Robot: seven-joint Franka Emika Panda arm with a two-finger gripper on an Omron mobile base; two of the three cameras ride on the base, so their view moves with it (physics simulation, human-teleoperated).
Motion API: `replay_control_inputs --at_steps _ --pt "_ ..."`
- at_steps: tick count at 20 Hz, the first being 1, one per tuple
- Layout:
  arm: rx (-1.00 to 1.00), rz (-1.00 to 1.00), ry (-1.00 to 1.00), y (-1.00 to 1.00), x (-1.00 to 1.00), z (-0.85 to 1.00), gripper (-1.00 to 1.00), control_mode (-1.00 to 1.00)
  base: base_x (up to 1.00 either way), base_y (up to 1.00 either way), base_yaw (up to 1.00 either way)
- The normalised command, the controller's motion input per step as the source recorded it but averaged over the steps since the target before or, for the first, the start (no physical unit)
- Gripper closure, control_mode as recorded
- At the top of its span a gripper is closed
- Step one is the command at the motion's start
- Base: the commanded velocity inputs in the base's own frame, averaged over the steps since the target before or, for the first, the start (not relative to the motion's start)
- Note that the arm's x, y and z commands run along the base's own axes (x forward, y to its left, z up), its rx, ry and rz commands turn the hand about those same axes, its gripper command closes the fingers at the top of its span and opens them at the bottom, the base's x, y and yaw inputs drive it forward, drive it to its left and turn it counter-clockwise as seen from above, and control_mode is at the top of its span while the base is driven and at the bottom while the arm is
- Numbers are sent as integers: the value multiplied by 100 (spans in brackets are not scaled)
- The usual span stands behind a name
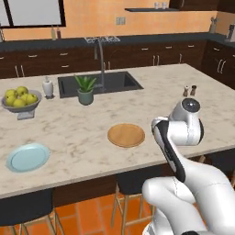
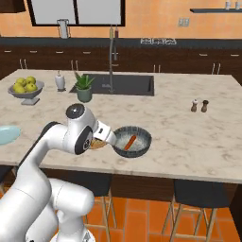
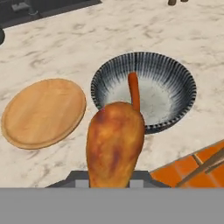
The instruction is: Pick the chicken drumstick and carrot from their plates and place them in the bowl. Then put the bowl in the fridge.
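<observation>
Chicken drumstick (image 3: 114, 146), held in the fingers, hangs just short of the bowl (image 3: 175, 72) rim, carrot (image 3: 134, 91) inside.

Golden-brown drumstick (image 3: 114, 144) held beside bowl (image 3: 175, 72), carrot (image 3: 134, 91) inside

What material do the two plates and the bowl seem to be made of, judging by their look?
The tan plate looks like wood, matte, with faint grain lines. The light blue plate seems glazed ceramic or plastic, smooth and evenly coloured; which one is unclear. The bowl looks like glazed ceramic: fine dark stripes on the wall, pale speckled inside.
</observation>
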Motion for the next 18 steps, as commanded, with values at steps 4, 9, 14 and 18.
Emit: replay_control_inputs --at_steps 4,9,14,18 --pt "0 0 0 0 0 0 100 100 62 -83 9" --pt "-2 13 27 3 80 -8 100 -100 19 -5 4" --pt "-6 10 30 32 30 -23 100 -100 0 0 0" --pt "0 3 0 0 24 -73 100 -100 0 0 0"
